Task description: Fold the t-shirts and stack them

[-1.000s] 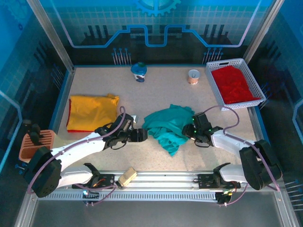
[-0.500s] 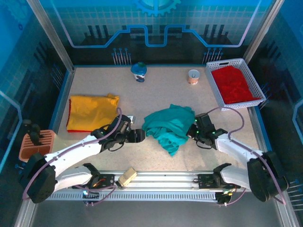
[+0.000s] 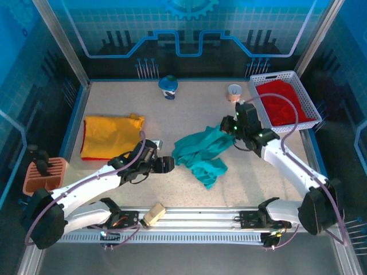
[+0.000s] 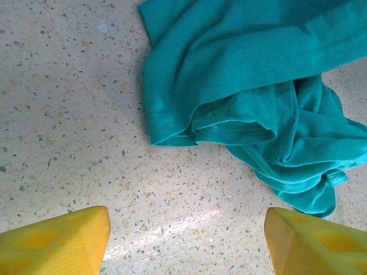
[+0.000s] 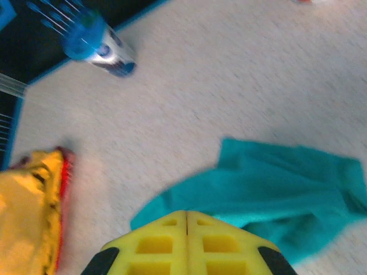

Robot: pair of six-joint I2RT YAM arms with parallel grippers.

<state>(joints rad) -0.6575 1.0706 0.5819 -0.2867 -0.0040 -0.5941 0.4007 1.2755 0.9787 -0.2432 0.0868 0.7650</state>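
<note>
Spreading step, I'd say: right fingers point(image 5: 166, 243) clenched on the teal t-shirt point(image 3: 200, 152); left fingers point(image 4: 57, 240) released, next must pinch its near hem.

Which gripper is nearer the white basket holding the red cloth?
Right. The right gripper, shut on the teal t-shirt, sits just left of the basket; the left gripper, open, is at the shirt's left side.

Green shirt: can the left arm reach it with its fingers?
Probably yes. The left fingers are open and point at the green shirt, with just bare table between. The right fingers, pinching its far edge, are not in the way.
</note>
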